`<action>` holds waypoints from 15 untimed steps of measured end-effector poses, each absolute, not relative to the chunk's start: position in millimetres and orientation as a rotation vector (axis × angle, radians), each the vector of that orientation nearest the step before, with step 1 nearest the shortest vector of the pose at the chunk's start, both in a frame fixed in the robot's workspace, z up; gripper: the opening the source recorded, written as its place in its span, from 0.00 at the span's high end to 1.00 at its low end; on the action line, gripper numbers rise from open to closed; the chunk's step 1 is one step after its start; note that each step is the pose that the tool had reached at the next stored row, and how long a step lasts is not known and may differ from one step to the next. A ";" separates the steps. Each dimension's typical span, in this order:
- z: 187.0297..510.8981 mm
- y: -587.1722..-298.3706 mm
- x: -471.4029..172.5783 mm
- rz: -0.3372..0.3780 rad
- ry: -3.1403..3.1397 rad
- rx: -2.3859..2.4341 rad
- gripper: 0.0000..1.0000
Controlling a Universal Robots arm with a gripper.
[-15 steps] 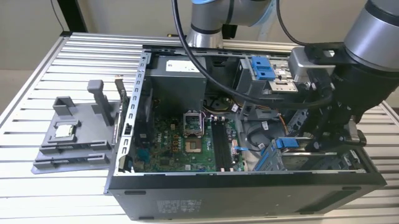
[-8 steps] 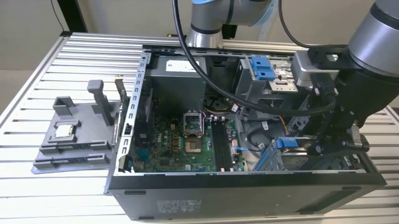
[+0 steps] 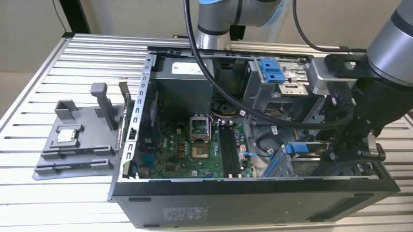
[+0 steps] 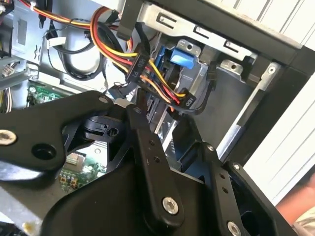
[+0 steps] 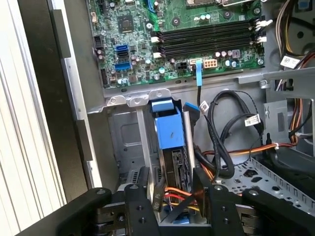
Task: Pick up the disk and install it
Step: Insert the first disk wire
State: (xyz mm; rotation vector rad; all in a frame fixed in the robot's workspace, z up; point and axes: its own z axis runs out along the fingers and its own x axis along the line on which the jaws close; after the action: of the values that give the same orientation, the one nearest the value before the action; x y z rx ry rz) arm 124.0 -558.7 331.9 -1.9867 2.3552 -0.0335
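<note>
Install step, by my reading: the disk (image 5: 170, 130) stands on edge in the lower drive bay (image 5: 125, 132) of the open PC case (image 3: 258, 198), blue bracket uppermost, just beside the mobo (image 5: 142, 39). It looks seated or close to it. In the exterior view it sits at the case's lower corner on the exterior view's right, under the arm (image 3: 393, 53).

The end effector (image 5: 171, 173) is down in the bay, straddling the disk's near end. It is not clamped on the drive but standing free of it (cables crowd the contact area).

Judgement: any further move here needs to stay in line w/ the bay walls and clear of the orange/yellow power leads (image 5: 256, 147) and black data cables (image 5: 221, 128) lying right beside the drive, since a snag could drag a plug.

Count: 1 disk, 1 arm, 1 end effector, 1 case, 1 grey fixture (image 3: 96, 147) on the bench (image 3: 38, 92), 1 square chip (image 3: 66, 136) on that fixture, well apart from the work
</note>
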 end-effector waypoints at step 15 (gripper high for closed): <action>331.8 -559.5 124.8 -0.032 2.355 -1.986 1.00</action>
State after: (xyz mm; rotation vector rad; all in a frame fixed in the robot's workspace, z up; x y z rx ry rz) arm 124.8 -559.5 331.8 -1.9857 2.3550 -0.0320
